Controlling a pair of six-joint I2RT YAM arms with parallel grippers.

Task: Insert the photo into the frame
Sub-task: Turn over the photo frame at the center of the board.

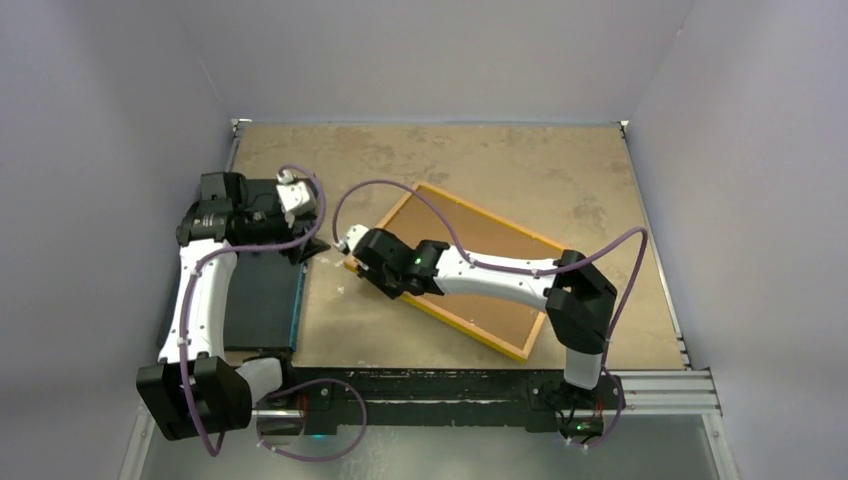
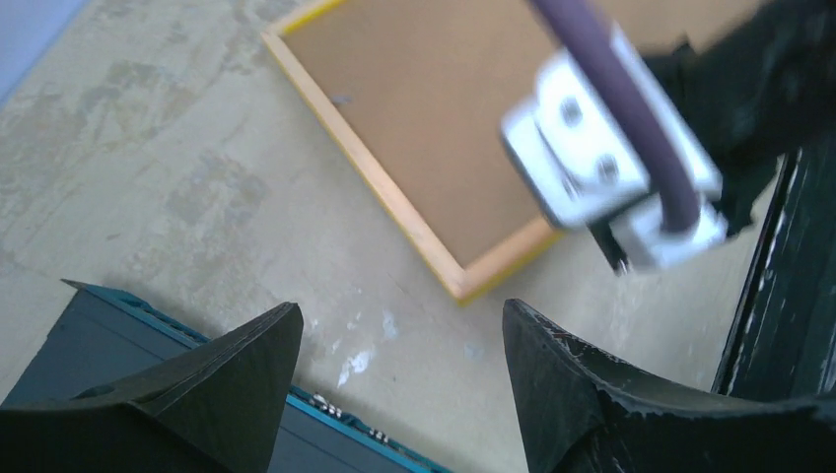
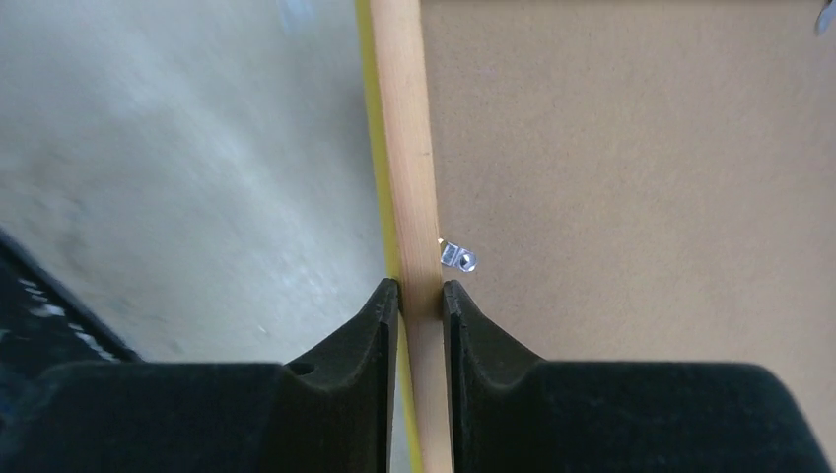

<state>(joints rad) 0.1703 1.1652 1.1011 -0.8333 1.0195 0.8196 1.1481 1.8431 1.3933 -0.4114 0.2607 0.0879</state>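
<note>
The yellow-orange frame (image 1: 480, 333) lies face down and slanted on the table, with a brown backing board (image 1: 470, 240) inside it. My right gripper (image 1: 352, 262) is shut on the frame's front rail (image 3: 406, 148), one finger on each side of the wood (image 3: 421, 296). A small metal tab (image 3: 458, 258) sits on the board beside the rail. My left gripper (image 1: 312, 248) is open and empty above the table (image 2: 399, 330), near the frame's corner (image 2: 458, 286). The photo is not in view.
A flat black panel with a blue edge (image 1: 262, 300) lies at the left under my left arm and shows in the left wrist view (image 2: 79, 345). The tan tabletop (image 1: 450, 160) has raised walls at the back and on both sides. My right wrist (image 2: 611, 148) is close to my left gripper.
</note>
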